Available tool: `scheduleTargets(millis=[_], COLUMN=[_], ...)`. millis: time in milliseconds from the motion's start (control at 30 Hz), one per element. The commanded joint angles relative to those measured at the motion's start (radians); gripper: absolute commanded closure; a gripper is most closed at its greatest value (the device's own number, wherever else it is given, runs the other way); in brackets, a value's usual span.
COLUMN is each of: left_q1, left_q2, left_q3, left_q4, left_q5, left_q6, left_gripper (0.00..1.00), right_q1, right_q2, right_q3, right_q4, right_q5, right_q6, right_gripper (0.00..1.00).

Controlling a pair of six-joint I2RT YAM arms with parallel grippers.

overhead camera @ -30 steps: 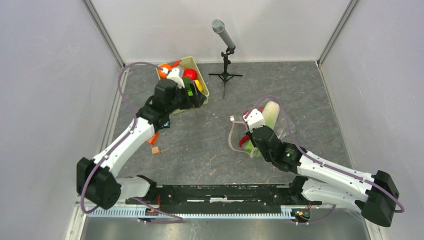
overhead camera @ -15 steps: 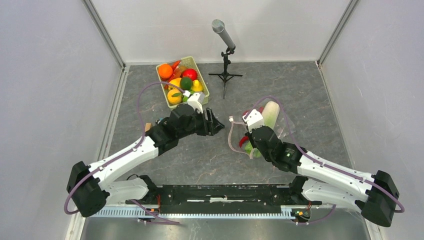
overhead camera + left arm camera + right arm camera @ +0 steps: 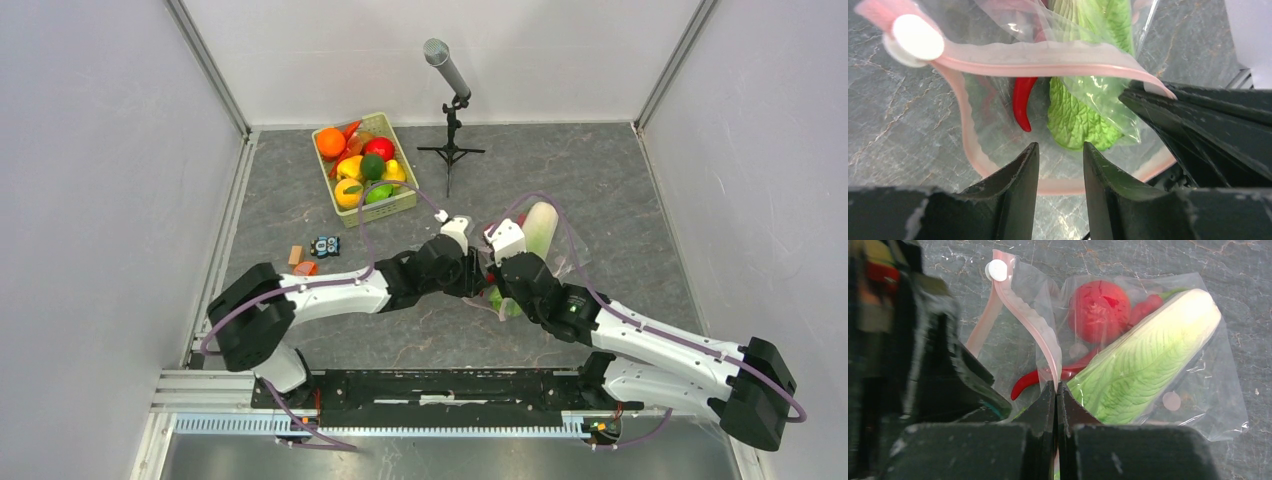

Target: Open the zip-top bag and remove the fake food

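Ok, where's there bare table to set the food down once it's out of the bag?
Widest bare table lies far right, between the microphone stand and the right wall. A smaller patch sits between the green basket and the left arm. Crowded: around the zip-top bag, where the left gripper and right gripper meet.

Ahead of your right gripper (image 3: pixel 1055 385), the zip-top bag (image 3: pixel 1208 400) is glossy, crinkled clear plastic; the cabbage (image 3: pixel 1148 355) inside looks matt and veined.
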Motion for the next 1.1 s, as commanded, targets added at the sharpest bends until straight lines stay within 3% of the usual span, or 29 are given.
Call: scheduleTargets(millis=[0, 267, 567, 767, 900, 1067], left_q1=[-0.030, -0.039, -0.045, -0.066, -0.089, -0.117], left_q2=[0.065, 0.202, 0.306, 0.370, 0.416, 0.455], left_q3=[0.061, 0.055, 0.032, 0.036, 0.048, 0.071], left_q4=[0.102, 0.169, 0.288, 0.280, 0.229, 0.136], left_q5=[-0.097, -0.200, -0.206, -0.225, -0.290, -0.396], left_q6=[-0.015, -0.021, -0.065, -0.079, -0.082, -0.072], left_gripper=[0.56, 0.56, 0.49, 0.47, 0.49, 0.59], right_q1=[-0.003, -0.004, -0.004, -0.004, -0.004, -0.005], right_q2=[-0.006, -0.002, 0.001, 0.009, 0.012, 0.007], right_q3=[0.000, -0.022, -0.036, -0.042, -0.043, -0.045], right_q4=[0.007, 0.019, 0.018, 0.030, 0.038, 0.040], right_q5=[-0.015, -0.046, -0.067, -0.085, -0.097, -0.105], right_q6=[0.026, 0.055, 0.066, 0.083, 0.090, 0.096], right_gripper=[1.00, 1.00, 1.00, 1.00, 1.00, 1.00])
